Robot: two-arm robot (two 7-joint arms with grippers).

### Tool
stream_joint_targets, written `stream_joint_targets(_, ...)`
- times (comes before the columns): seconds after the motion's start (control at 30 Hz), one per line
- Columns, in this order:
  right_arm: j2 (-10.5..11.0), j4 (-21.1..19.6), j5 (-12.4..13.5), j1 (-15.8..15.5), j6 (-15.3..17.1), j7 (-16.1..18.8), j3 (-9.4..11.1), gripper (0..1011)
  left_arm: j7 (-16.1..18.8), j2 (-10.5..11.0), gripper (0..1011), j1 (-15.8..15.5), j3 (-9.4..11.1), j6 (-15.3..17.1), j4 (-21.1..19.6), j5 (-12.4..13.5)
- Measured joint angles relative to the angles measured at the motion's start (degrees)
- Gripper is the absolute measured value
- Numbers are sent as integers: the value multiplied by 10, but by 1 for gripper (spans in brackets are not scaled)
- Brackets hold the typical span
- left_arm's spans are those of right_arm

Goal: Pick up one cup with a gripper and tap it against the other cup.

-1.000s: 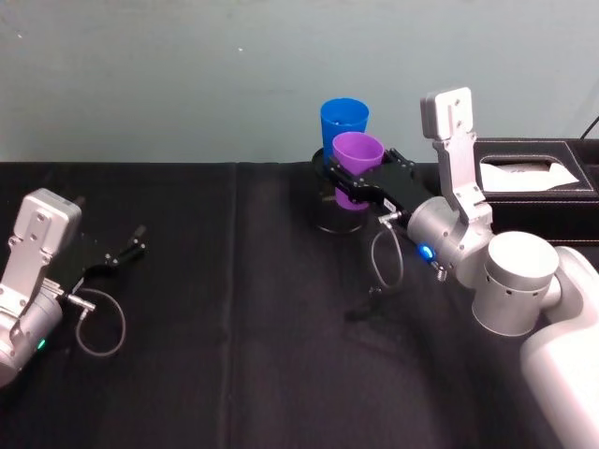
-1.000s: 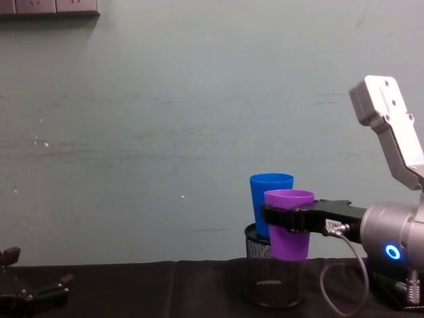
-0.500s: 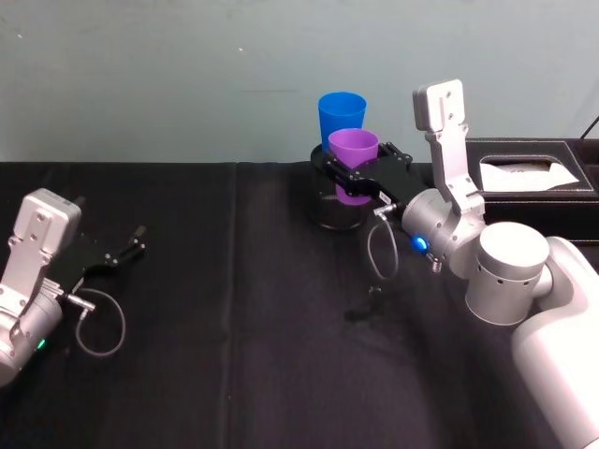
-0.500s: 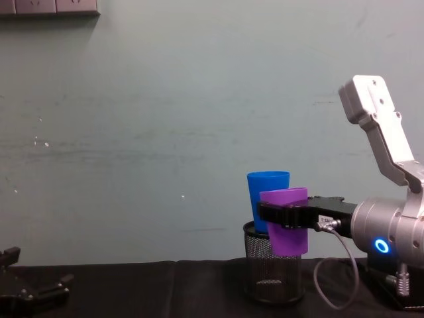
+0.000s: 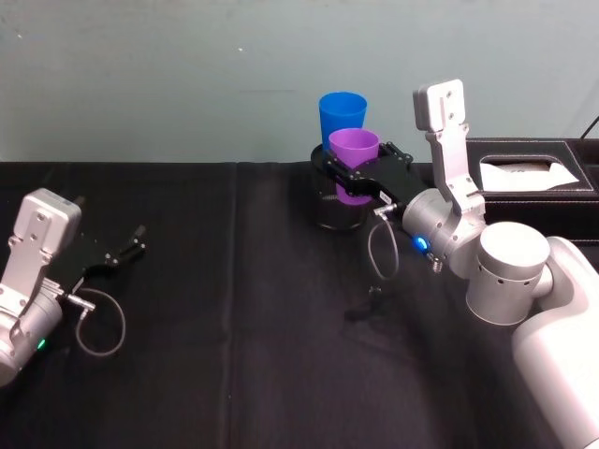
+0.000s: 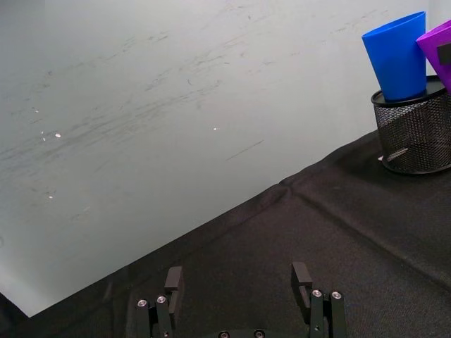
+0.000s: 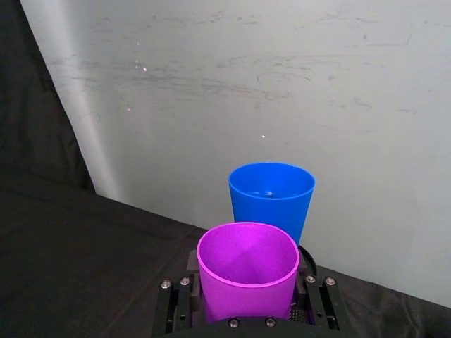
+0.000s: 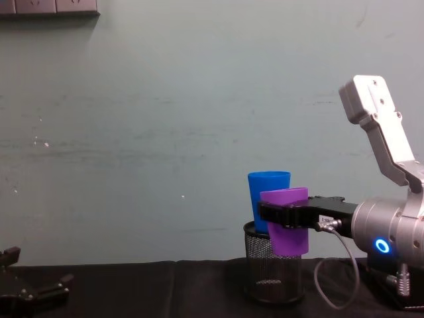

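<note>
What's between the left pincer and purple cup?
Just bare black cloth, in the head view, from the left pincer to the purple cup the right pincer holds.

The right arm [image 5: 501,276] is silver-grey, made of smooth rounded cylinders, with a flat box-shaped link [image 8: 368,99] dotted with small screw holes. A blue ring light [image 8: 382,246] glows on its wrist housing, and a thin grey cable [image 5: 379,260] loops from there to the right gripper [image 5: 354,174] — black, flat-fingered, with a small white label [image 8: 324,222]. Silver screws [image 7: 164,284] sit in pairs at its finger bases.

The left arm [image 5: 33,271] has the same silver-grey shell, with a small green light [image 5: 39,344] and its own grey cable loop [image 5: 101,329]. The left gripper [image 6: 237,282] is black and slim-fingered, also with paired silver screw heads [image 6: 315,293].
</note>
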Motion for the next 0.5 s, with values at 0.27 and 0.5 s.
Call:
stream_joint_targets(0.27,0,0,0,0,0,-1,0,722,0,0,1000,0,0,0,0,0)
stream_joint_targets(0.5,0,0,0,0,0,-1,0,723,0,0,1000,0,0,0,0,0)
